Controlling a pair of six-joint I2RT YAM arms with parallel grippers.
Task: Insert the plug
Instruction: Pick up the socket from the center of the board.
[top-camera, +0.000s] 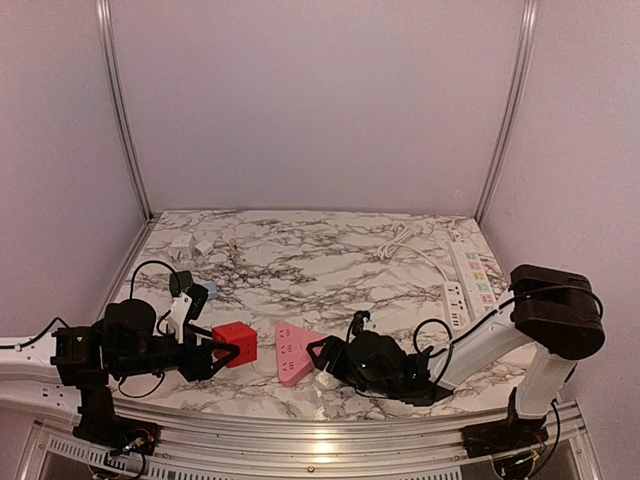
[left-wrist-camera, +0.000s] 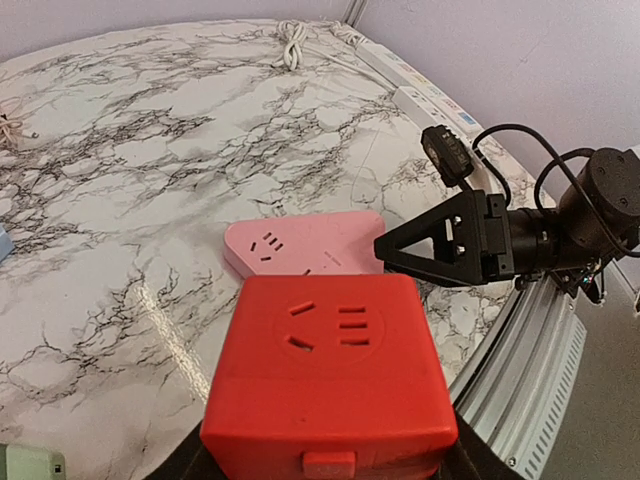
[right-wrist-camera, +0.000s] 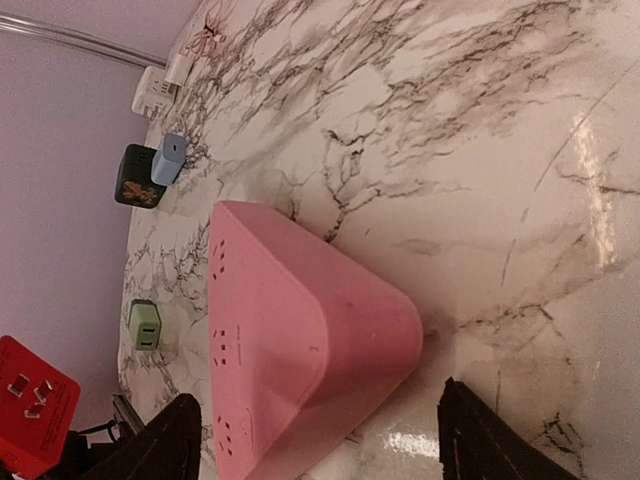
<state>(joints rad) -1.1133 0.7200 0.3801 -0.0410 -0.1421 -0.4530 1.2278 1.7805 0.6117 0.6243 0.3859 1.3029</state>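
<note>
1. Red cube socket is clamped in the left gripper, near the table's front edge.
2. Right gripper has its jaws apart, one on each side of the pink socket, which lies flat.
3. Small white patch of glare lies just beside the pink socket.
4. Glossy white marble tabletop has dark veins; pale walls and aluminium posts enclose it.
5. Long white power strip at the right edge bears coloured labels, too small to read.

Marble table carries pink socket, white power strips.
</note>
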